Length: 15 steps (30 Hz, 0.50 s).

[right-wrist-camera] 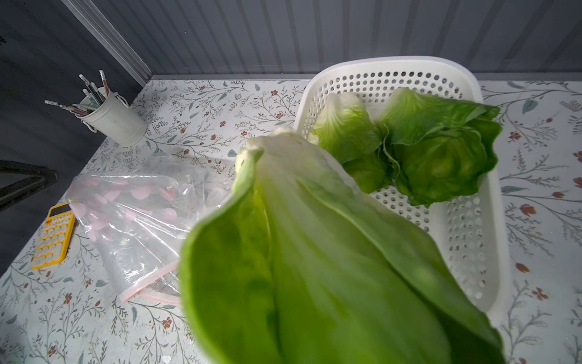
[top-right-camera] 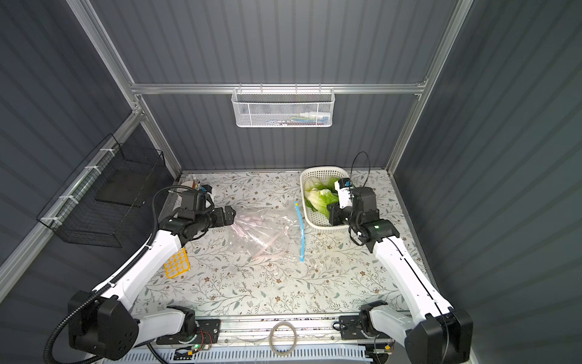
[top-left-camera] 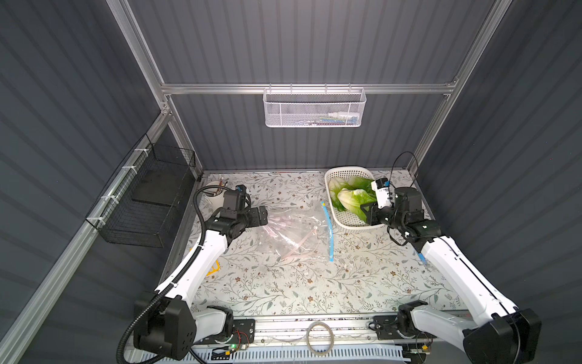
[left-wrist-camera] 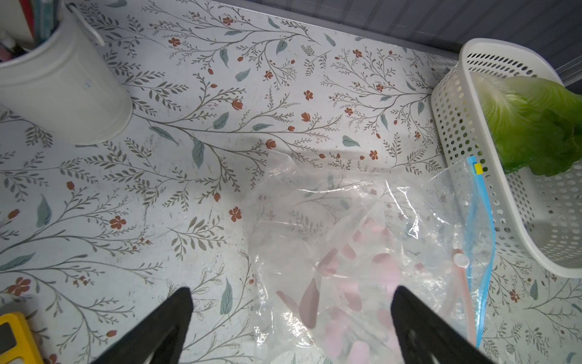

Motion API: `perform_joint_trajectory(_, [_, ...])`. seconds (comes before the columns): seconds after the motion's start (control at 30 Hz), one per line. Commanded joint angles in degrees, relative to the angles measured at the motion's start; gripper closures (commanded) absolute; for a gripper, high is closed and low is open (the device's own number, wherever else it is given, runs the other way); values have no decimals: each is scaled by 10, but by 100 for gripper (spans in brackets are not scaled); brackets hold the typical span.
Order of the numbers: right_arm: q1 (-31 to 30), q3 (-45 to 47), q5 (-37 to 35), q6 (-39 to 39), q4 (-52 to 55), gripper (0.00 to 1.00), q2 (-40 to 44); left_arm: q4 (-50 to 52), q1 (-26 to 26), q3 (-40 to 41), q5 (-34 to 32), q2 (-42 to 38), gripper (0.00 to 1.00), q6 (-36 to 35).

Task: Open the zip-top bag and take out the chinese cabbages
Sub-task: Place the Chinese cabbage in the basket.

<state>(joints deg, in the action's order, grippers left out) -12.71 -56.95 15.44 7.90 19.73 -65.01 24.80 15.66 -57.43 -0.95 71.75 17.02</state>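
**Right wrist view: third cabbage (right-wrist-camera: 315, 252) pinched over the basket (right-wrist-camera: 393, 64)**

Gripped at its crinkled green end, the third cabbage stretches lengthwise away from the right pincer (top-left-camera: 365, 212). Its white ribbed base leads, aimed toward the back wall and a little toward the bag. Leaf hides the fingers, but the pincer is pressed together on that leafy tip. In both top views this head lies over the basket. I cannot tell whether it touches the basket floor.

The other two chinese cabbages (right-wrist-camera: 434, 157) lie inside the basket, side by side and touching. Their pale bases point to its far wall and their frilled tips toward the arm.

The left pincer (left-wrist-camera: 293, 315) is spread wide and pinches nothing. One black finger (left-wrist-camera: 419, 324) is over the closed end of the zip-top bag (left-wrist-camera: 362, 245), and the other is beside it over bare desk (top-left-camera: 283, 283). The bag lies crumpled between the arms. It is clear film printed with pink dots, and its blue zip strip (top-left-camera: 329, 233) is turned toward the basket, just beside its wall.

The basket is white plastic with rounded corners and rows of round holes. A white cup of pens (right-wrist-camera: 116, 123) stands in the back corner on the left arm's side. A yellow calculator (right-wrist-camera: 53, 236) lies flat near that arm. A floral print covers the desk.
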Motion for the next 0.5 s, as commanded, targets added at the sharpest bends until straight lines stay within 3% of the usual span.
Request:
perform_joint_trajectory(0.0, [15,-28,58,1,6,100,-13,16,-3,-17,-18,-13,0,-16])
perform_joint_trajectory(0.47, [79,-109,151,-23,61,100,-95,17,-3,-13,-22,-14,0,-19])
